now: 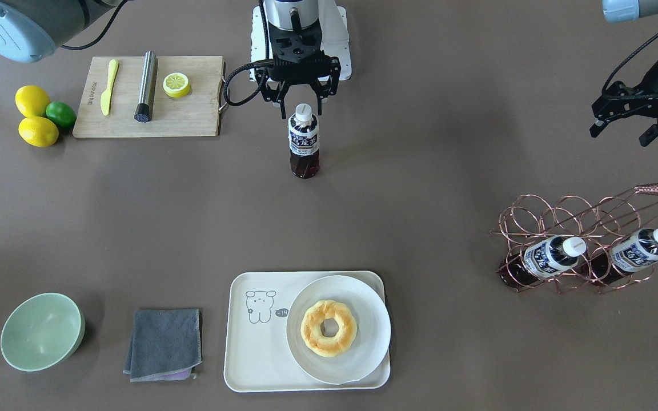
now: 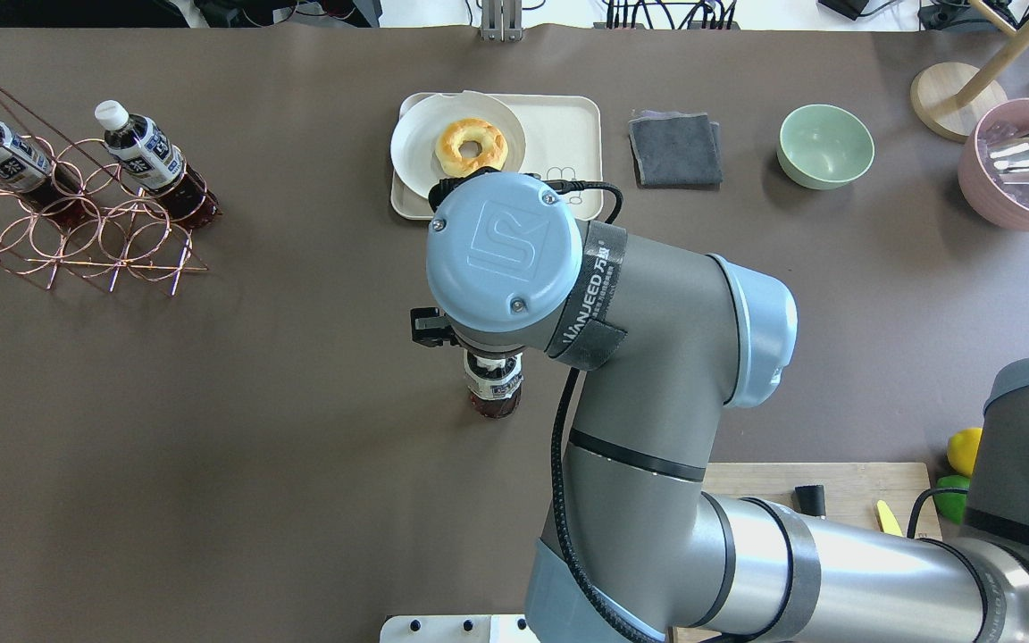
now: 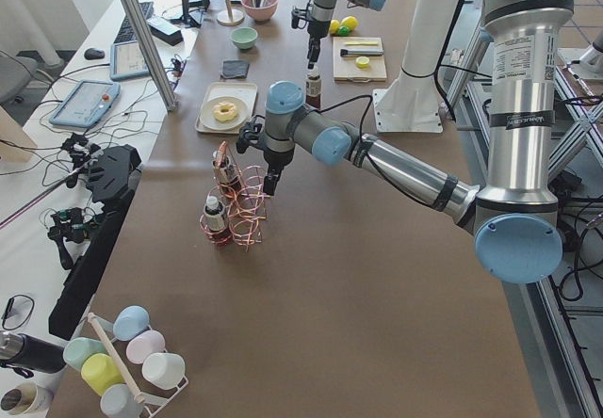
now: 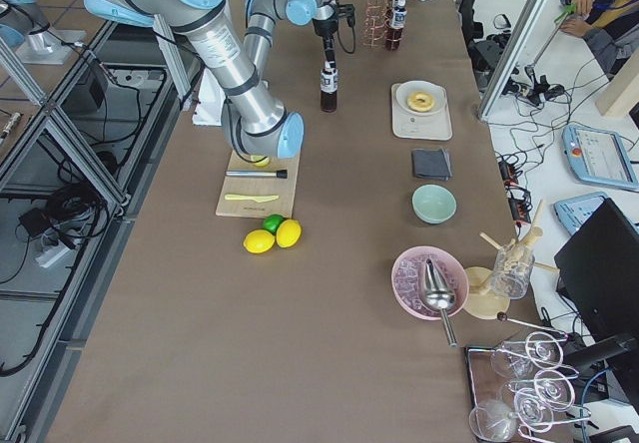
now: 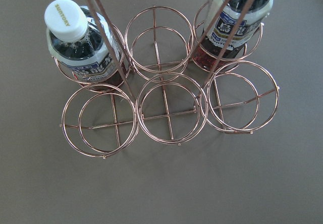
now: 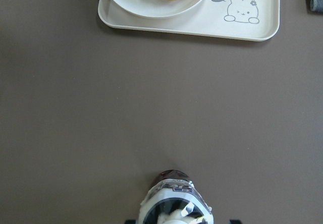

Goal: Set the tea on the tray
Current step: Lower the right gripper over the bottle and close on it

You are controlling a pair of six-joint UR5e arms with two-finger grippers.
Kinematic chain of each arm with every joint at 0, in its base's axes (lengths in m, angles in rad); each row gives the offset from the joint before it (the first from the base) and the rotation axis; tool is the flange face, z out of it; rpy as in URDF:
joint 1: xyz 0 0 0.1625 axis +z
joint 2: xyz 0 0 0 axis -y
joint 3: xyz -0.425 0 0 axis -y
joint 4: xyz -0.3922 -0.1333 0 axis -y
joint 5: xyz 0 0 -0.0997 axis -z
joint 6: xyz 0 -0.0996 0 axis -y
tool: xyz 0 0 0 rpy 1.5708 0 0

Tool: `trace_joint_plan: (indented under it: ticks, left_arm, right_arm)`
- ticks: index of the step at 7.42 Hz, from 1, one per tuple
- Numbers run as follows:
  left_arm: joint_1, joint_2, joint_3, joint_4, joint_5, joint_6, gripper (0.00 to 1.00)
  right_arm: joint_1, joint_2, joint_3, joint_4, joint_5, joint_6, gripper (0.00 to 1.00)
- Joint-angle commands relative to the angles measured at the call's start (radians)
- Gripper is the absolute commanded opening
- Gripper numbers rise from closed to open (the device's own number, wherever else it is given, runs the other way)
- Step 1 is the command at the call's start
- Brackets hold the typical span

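One tea bottle [image 1: 304, 142] stands upright on the table between the cutting board and the tray; it also shows in the overhead view [image 2: 494, 388] and at the bottom of the right wrist view [image 6: 174, 199]. My right gripper [image 1: 300, 111] is open, with one finger on each side of its white cap. The cream tray [image 1: 249, 354] lies at the far side of the table and holds a white plate [image 1: 372, 319] with a donut. Two more tea bottles [image 1: 552, 257] stand in a copper wire rack [image 1: 580, 228]. My left gripper [image 1: 619, 136] is open and empty, above and behind the rack.
A wooden cutting board [image 1: 192, 114] carries a yellow knife, a metal cylinder and a lemon half. Two lemons and a lime [image 1: 60, 114] lie beside it. A green bowl [image 1: 40, 331] and a grey cloth [image 1: 163, 342] sit beside the tray.
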Motion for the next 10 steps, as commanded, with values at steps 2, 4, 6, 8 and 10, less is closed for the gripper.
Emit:
trace_joint_plan:
  ticks: [2, 4, 6, 8, 10]
  left_arm:
    - [0.0, -0.001, 0.001, 0.0, 0.0, -0.006, 0.97]
    - [-0.004, 0.0, 0.002, 0.0, 0.0, -0.005, 0.97]
    - [-0.007, 0.002, 0.002, 0.0, 0.0, -0.005, 0.97]
    - [-0.032, 0.002, 0.001, 0.0, 0.0, 0.004, 0.97]
    - [-0.121, 0.069, -0.019, -0.006, -0.012, 0.099, 0.97]
  right_arm:
    - [-0.029, 0.005, -0.021, 0.001, -0.023, -0.004, 0.65]
    - [-0.028, 0.008, -0.021, 0.001, -0.023, -0.006, 0.35]
    - [-0.018, 0.013, -0.023, 0.0, -0.023, -0.008, 0.0]
    - [0.027, 0.022, -0.023, -0.002, -0.015, -0.034, 0.0]
    - [0.133, 0.03, -0.036, -0.004, 0.046, -0.107, 0.0]
